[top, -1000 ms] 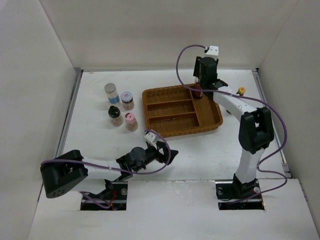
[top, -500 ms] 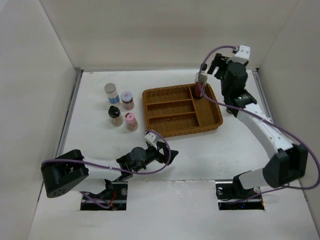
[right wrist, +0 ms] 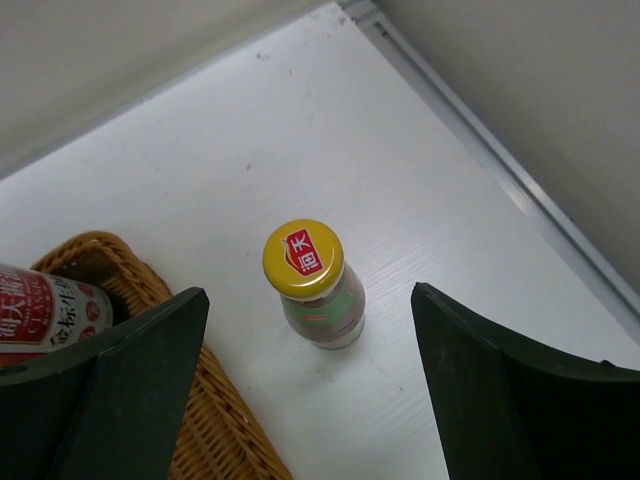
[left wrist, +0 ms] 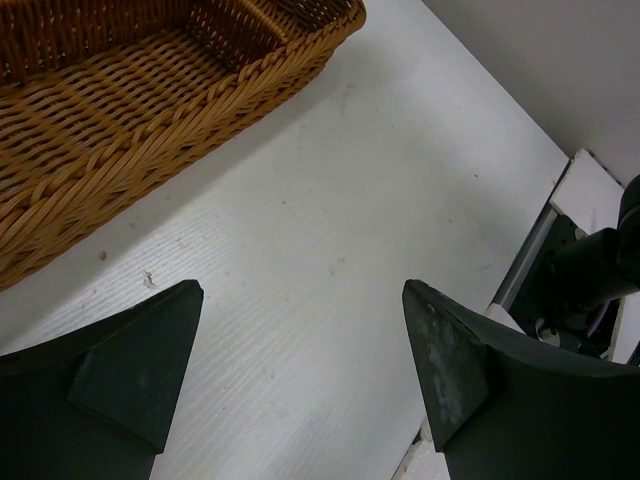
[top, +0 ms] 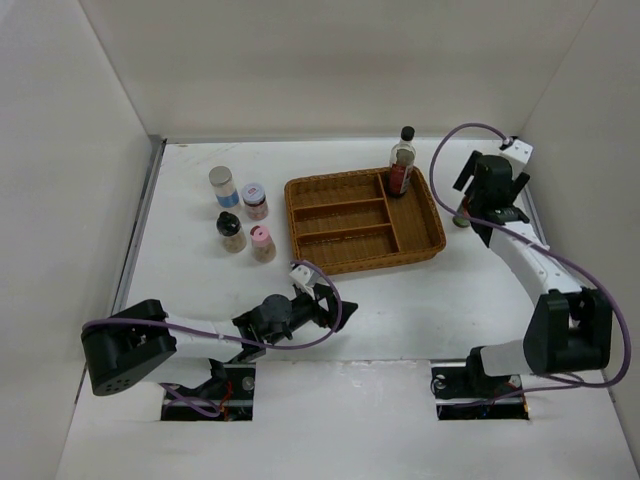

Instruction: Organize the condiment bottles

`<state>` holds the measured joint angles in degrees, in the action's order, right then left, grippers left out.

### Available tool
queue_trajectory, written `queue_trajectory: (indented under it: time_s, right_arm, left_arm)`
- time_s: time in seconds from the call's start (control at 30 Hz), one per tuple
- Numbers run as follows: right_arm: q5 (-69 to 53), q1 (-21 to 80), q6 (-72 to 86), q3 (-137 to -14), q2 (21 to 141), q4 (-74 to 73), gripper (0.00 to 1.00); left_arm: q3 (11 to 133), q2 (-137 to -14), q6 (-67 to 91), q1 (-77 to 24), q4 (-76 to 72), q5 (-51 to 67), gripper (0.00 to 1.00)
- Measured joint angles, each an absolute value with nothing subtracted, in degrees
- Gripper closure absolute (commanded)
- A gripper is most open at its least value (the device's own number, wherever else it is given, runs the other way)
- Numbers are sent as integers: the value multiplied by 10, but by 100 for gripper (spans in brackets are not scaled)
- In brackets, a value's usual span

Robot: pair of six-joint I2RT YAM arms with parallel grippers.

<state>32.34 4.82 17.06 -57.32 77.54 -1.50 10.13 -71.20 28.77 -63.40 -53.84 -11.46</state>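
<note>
Condiment bottles in three spots: tall black-capped bottle (top: 403,165) upright in the basket's (top: 340,262) far right corner; yellow-capped bottle (right wrist: 313,285) on the counter (top: 200,290) just right of the basket, under the spread right hand (right wrist: 308,297); four squat jars (top: 231,232) clustered left of the basket. Near the basket's front edge, left hand (left wrist: 300,292) likewise spread, low over the counter.

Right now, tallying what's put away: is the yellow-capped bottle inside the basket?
No, the yellow-capped bottle stands upright on the white table, outside the wicker basket.
</note>
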Motion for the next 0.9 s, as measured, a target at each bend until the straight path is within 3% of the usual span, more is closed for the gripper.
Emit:
queue_trajectory:
  time_s: [0.27,0.47,0.53,0.67,0.9]
  right_arm:
    - [285,13,187,-590,850,-12,32]
    - [279,10,184,-614,892,-8,64]
    - [279,10,182,-616,893,-5,71]
    - [292,15,171,-615,892,-5,76]
    - [331,61,143,-586,801,-17,76]
  left_arm:
    - [101,-714,290,-634,-538,-112,18]
    - [101,-715,290,-631,-539,-110,18]
    - [101,-715,290,-630,-538,-109,18]
    - [101,-715,290,-630,-539,-109,18]
    - [101,-718,290,-627,-539,-107,18]
